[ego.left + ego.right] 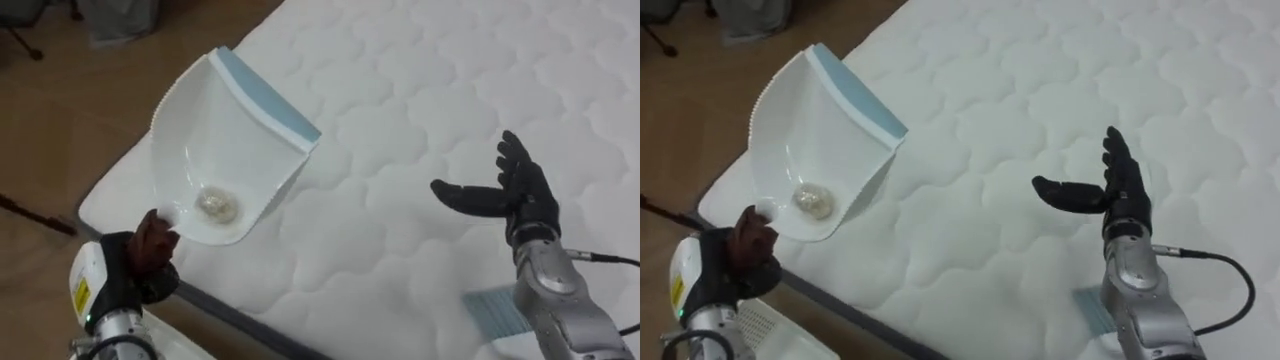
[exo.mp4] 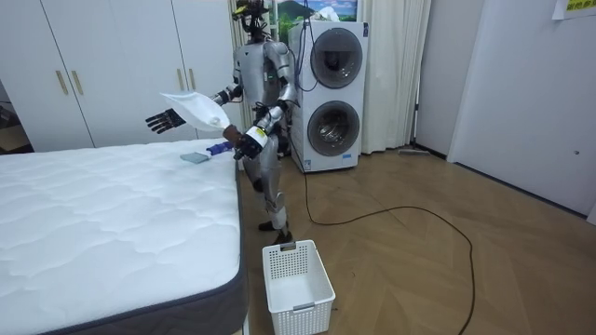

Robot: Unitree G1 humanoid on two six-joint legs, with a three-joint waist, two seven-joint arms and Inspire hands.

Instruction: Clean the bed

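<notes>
My left hand (image 1: 138,258) is shut on the handle of a white dustpan (image 1: 232,140) with a blue front lip, held tilted up over the bed's corner. A small crumpled pale ball (image 1: 215,204) lies in the pan's deep end, near the handle. Over the white quilted mattress (image 1: 420,80), my right hand (image 1: 512,194) hovers open with its fingers spread and holds nothing. In the room view I stand at the bed's far corner with the dustpan (image 2: 194,109) raised and the right hand (image 2: 163,120) stretched over the bed (image 2: 112,214).
A flat light-blue item (image 1: 493,311) lies on the mattress by my right forearm, partly hidden by it. A white slatted basket (image 2: 296,284) stands on the wooden floor at the bed's near corner. Stacked washing machines (image 2: 331,93) are behind me, with wardrobe doors (image 2: 93,65) beyond the bed.
</notes>
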